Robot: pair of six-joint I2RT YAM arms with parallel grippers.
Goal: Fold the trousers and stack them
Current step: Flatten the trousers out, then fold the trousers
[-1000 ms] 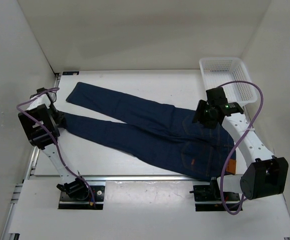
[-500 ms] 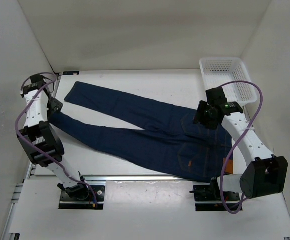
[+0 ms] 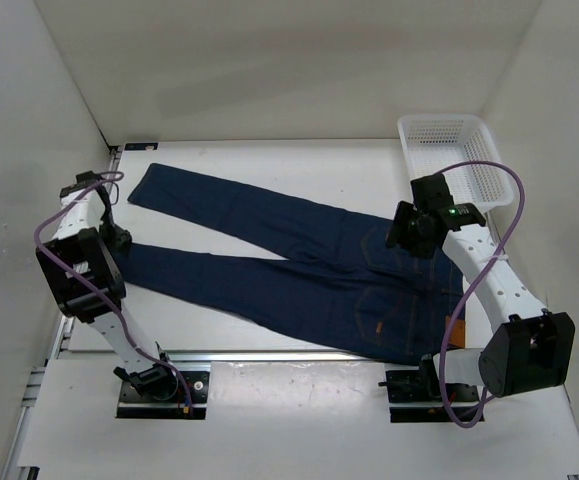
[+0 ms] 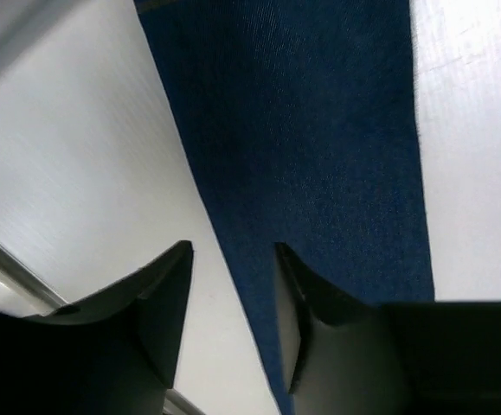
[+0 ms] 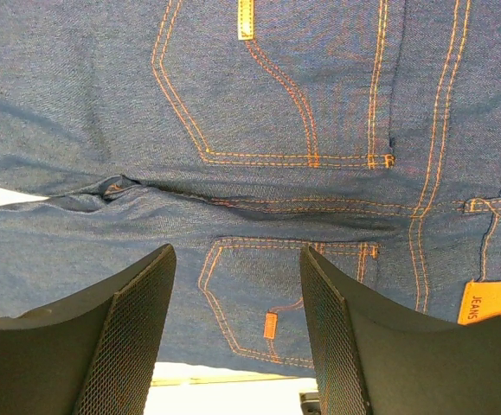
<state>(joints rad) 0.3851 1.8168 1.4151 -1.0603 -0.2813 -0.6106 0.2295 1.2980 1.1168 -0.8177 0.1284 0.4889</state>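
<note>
My left pincer (image 4: 233,251) has pulled the near leg (image 3: 199,272) straighter and now hangs open above it. My right pincer (image 5: 237,251) waits open over the pockets (image 5: 276,112). The trousers (image 3: 299,265) lie flat on the desk (image 3: 269,160), ready to fold.

The white table (image 3: 269,165) carries the trousers (image 3: 349,285) spread flat and a mesh basket (image 3: 449,140) far right.
</note>
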